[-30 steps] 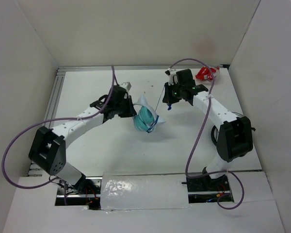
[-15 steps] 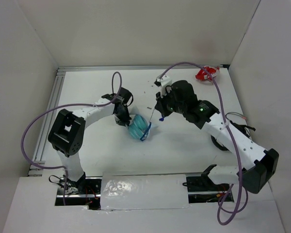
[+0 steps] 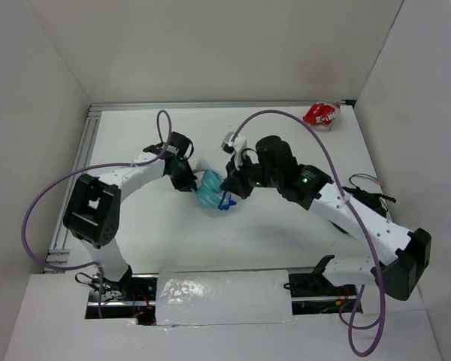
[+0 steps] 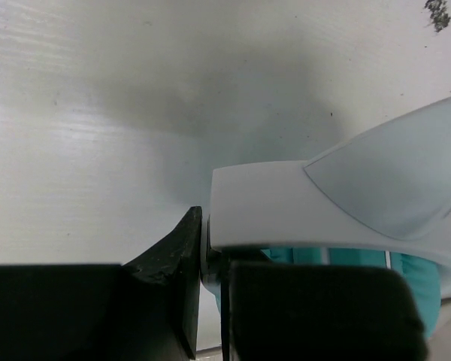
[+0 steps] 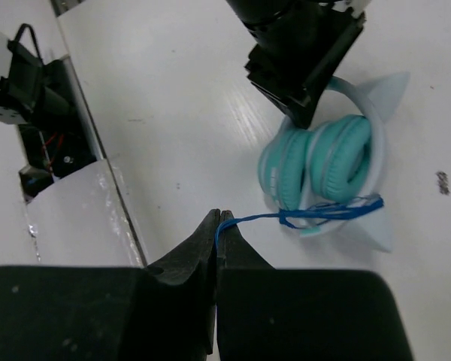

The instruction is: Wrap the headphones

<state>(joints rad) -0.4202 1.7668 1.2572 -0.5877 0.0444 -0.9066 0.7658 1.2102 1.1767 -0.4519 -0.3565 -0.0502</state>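
The teal headphones with white headband and cat-ear tips lie on the table between the arms. My left gripper is shut on the white headband at their left side. My right gripper is shut on the thin blue cable, which runs taut from my fingertips to several loops wound around the ear cups. In the right wrist view the left gripper sits just behind the headphones. The blue plug is hidden.
A small red-and-white object lies at the back right corner. Side walls enclose the white table. Purple arm cables arc above both arms. A silver-taped ledge runs along the near edge.
The right gripper has moved left and up toward the headphones with the cable, drawing it closer around the ear cups. The left arm shifted slightly down and left, still holding the headband.
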